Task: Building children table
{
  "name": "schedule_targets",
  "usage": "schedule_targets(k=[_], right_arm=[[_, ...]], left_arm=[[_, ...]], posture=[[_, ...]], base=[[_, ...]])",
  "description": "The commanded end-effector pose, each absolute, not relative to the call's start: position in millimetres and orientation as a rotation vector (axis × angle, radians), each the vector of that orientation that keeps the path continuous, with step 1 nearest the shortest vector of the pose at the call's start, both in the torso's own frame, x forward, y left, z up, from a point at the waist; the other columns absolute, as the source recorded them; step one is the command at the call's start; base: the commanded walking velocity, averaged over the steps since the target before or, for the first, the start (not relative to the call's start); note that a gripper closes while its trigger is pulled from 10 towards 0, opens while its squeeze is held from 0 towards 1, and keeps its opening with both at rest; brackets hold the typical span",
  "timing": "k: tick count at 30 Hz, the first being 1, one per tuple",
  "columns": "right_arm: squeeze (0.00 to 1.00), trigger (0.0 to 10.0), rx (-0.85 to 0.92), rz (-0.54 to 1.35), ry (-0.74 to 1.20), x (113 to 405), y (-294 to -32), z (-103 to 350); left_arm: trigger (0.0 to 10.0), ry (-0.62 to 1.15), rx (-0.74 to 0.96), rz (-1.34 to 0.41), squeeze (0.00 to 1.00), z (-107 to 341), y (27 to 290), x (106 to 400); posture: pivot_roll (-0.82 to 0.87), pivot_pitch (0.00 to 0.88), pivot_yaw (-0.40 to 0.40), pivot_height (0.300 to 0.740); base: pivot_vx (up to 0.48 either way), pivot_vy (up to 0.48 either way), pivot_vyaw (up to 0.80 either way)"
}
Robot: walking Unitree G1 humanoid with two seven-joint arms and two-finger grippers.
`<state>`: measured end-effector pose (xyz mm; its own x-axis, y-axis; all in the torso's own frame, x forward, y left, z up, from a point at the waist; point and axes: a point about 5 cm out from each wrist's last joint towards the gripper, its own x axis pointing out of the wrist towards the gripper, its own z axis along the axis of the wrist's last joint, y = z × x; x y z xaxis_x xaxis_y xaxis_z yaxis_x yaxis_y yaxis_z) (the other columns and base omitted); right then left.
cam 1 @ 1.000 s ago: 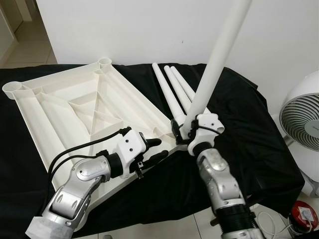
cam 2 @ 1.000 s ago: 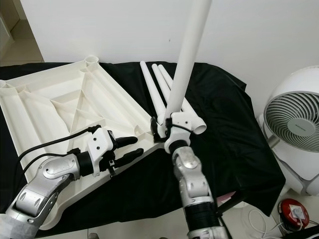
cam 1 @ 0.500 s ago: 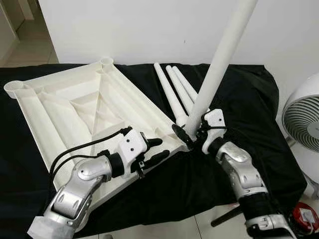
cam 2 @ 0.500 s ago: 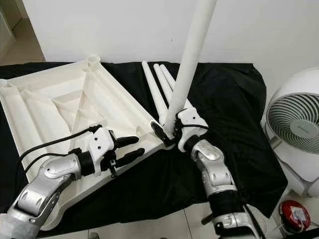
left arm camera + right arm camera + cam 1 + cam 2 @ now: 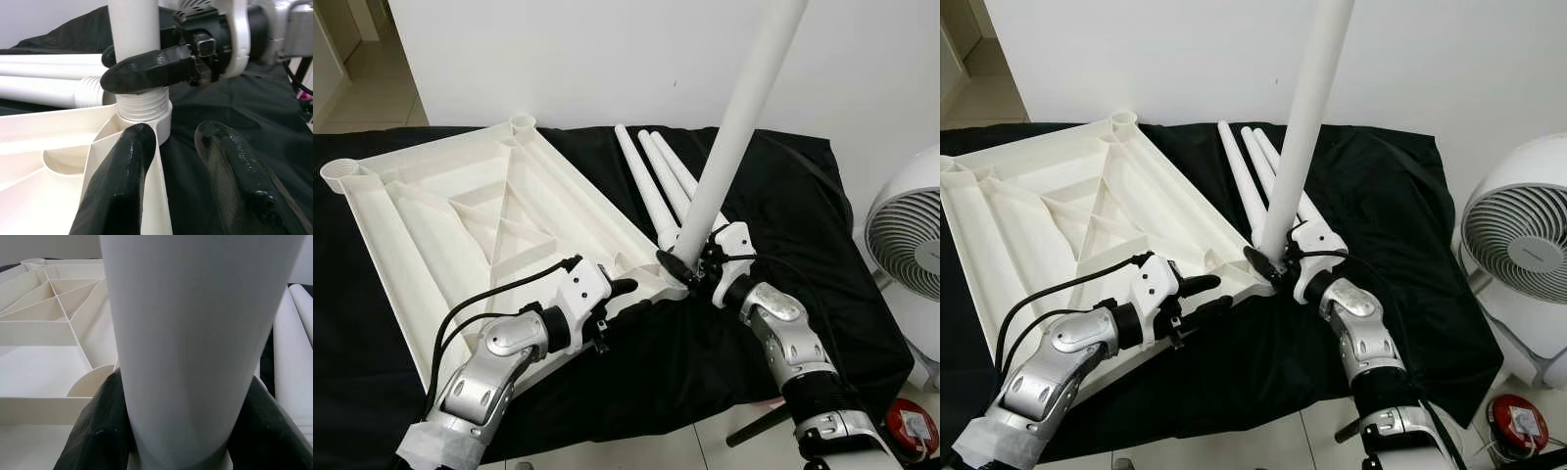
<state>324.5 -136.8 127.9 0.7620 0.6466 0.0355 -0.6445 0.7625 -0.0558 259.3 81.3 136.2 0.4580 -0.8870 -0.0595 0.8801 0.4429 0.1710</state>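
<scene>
Tabletop (image 5: 440, 211), white and upside down, lies ribs-up on the black cloth (image 5: 783, 196). At its near corner the left gripper (image 5: 618, 299) straddles the edge with fingers apart, holding nothing. Just right, the right gripper (image 5: 686, 268) is clamped round the upright leg (image 5: 729, 137) standing in that corner socket. Three spare legs (image 5: 651, 176) lie beyond.

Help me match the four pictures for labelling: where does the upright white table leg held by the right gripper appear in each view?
Left eye view: upright leg right of centre, rising from the tabletop's near corner socket.
Right eye view: the leg at centre.
Left wrist view: its threaded base entering the socket, a right gripper finger across it.
Right wrist view: its shaft, close up.
Shared landmark: upturned white tabletop.
</scene>
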Motion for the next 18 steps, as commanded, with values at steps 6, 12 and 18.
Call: schedule_targets(k=[6,12,18], right_arm=[[0.0,0.0,0.025,0.584,-0.026,322.0,-123.0,114.0],[0.0,0.0,0.044,0.499,-0.029,320.2,-112.2,110.7],[0.0,0.0,0.116,0.417,-0.017,317.1,-98.8,108.3]], left_arm=[[10.0,-0.075,0.185,-0.932,0.0,140.1,81.8,269.1],[10.0,-0.08,0.191,-0.964,0.0,141.1,81.8,268.3],[10.0,-0.075,0.203,-0.995,0.0,140.9,83.3,269.5]], posture=[[0.04,0.0,-0.083,0.74],[0.04,0.0,-0.092,0.74],[0.03,0.0,-0.088,0.74]], base=[[0.0,0.0,0.0],[0.0,0.0,0.0],[0.0,0.0,0.0]])
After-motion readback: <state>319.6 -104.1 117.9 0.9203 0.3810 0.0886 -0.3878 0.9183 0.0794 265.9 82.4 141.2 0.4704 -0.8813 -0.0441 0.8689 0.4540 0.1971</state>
